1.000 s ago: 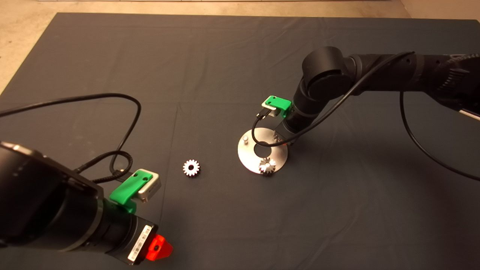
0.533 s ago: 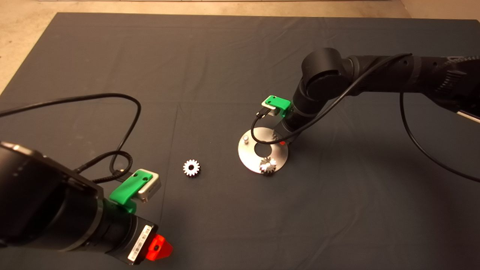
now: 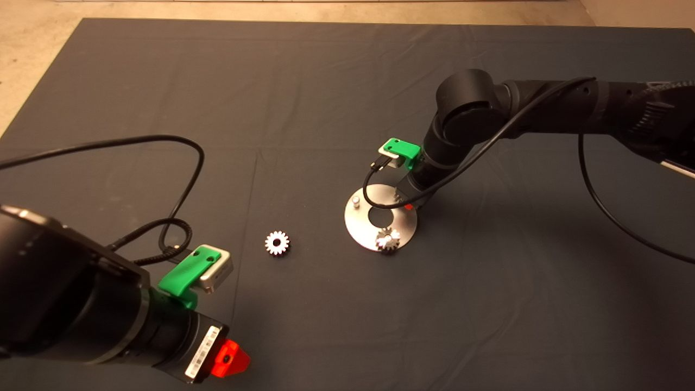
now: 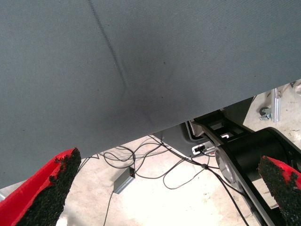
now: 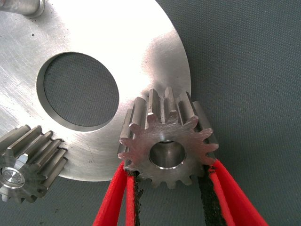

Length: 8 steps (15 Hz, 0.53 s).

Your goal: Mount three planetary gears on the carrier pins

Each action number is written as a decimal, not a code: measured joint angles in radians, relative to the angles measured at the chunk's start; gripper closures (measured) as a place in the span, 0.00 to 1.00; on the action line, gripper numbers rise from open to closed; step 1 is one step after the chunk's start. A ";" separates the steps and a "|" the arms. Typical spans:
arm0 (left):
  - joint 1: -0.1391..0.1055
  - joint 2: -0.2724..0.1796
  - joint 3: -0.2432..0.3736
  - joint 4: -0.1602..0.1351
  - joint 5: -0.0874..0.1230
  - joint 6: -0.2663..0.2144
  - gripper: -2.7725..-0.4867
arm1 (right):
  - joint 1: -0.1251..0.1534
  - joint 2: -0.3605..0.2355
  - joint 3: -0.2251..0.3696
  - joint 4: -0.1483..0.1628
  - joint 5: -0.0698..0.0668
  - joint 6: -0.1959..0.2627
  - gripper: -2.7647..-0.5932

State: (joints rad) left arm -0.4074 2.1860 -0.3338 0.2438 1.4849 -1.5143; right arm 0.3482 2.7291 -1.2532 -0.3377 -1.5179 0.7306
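the right tool (image 5: 169, 188) pinches a planetary gear (image 5: 165, 143) between its two fingers, bore axis upright, over the rim of the silver disc (image 5: 141, 56). a second gear (image 5: 26, 162) sits on a pin at the disc's edge; one bare pin (image 3: 355, 202) stands opposite. a third gear (image 3: 277, 243) lies flat on the tabletop (image 3: 326, 326), apart. the left tool (image 3: 228, 359) waits spread wide at the lower left.

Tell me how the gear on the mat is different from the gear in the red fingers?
The loose gear lies flat on the mat, away from the disc; the held gear is over the disc's edge. Nothing touches the loose gear, while the right gripper clamps the held gear between its fingers. Neither shows a pin in its bore. Both are small, silver and toothed.
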 joint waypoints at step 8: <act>0.000 0.000 0.000 0.000 0.000 0.000 0.01 | -0.002 0.000 0.000 0.000 0.000 0.000 0.90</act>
State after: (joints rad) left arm -0.4074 2.1860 -0.3338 0.2438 1.4849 -1.5143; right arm 0.3462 2.7290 -1.2532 -0.3378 -1.5179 0.7311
